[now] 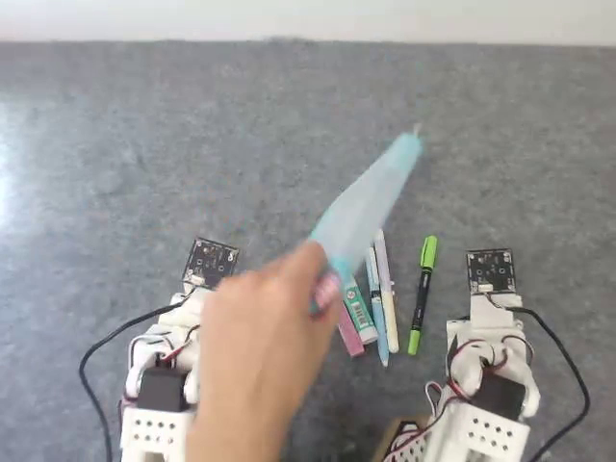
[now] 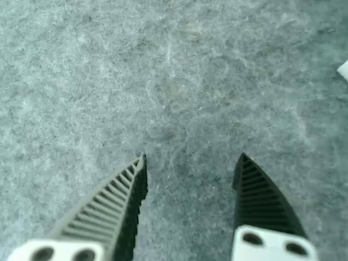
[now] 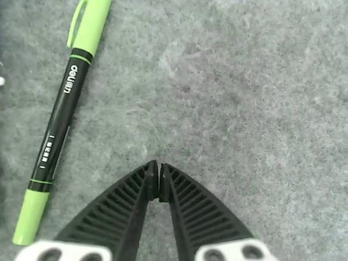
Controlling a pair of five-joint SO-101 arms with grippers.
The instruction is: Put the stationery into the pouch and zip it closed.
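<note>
A person's hand point(image 1: 260, 346) holds a light blue pouch point(image 1: 371, 197) in the air over the middle of the grey felt table point(image 1: 144, 144). Under it lie several pens and an eraser-like stick point(image 1: 371, 298), side by side. A green and black marker point(image 1: 421, 294) lies to their right, and appears beside my right gripper point(image 3: 157, 174), which is shut on nothing. My left gripper point(image 2: 190, 163) is open over bare felt. Both arms sit at the near edge, left arm point(image 1: 168, 375) partly behind the hand, right arm point(image 1: 491, 375) next to the marker.
A small white corner point(image 2: 343, 69) of something shows at the edge of the left wrist view. Cables point(image 1: 96, 351) loop around both arm bases. The far half of the table is plain grey felt.
</note>
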